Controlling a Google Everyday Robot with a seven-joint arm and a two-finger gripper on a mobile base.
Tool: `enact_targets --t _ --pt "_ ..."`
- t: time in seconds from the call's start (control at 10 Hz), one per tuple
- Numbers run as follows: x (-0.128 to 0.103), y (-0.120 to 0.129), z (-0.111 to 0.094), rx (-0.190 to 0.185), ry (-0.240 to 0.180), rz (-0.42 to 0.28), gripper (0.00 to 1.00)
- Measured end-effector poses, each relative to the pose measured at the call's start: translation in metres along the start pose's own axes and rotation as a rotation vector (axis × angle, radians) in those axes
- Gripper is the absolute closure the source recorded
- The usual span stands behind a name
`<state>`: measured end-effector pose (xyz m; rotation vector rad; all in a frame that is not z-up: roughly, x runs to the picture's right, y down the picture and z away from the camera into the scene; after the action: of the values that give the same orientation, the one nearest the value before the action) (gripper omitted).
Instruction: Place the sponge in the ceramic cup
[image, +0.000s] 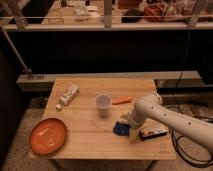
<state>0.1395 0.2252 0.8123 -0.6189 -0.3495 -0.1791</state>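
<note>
Your hand (129, 131) is hovering low, fingers apart, right beside the sponge (119, 129), which is lying on the table (85, 145) near the cup (103, 101), not sitting in it.

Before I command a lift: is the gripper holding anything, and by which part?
Nothing held, as far as shows. The gripper is open, low beside the small dark-blue soft sponge, which lies on the wooden table; contact cannot be told.

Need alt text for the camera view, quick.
The gripper, reaching in from the right, sits low at the dark-blue sponge on the wooden table. The ceramic cup stands apart, behind and left; an orange plate lies front left.
</note>
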Motion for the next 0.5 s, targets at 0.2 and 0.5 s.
enact_targets --t 0.2,0.5 --pt "0.0027 0.0000 0.0051 -0.006 -0.002 0.001 0.20" --pt "0.0060 -0.0002 0.0107 -0.012 -0.002 0.003 0.20"
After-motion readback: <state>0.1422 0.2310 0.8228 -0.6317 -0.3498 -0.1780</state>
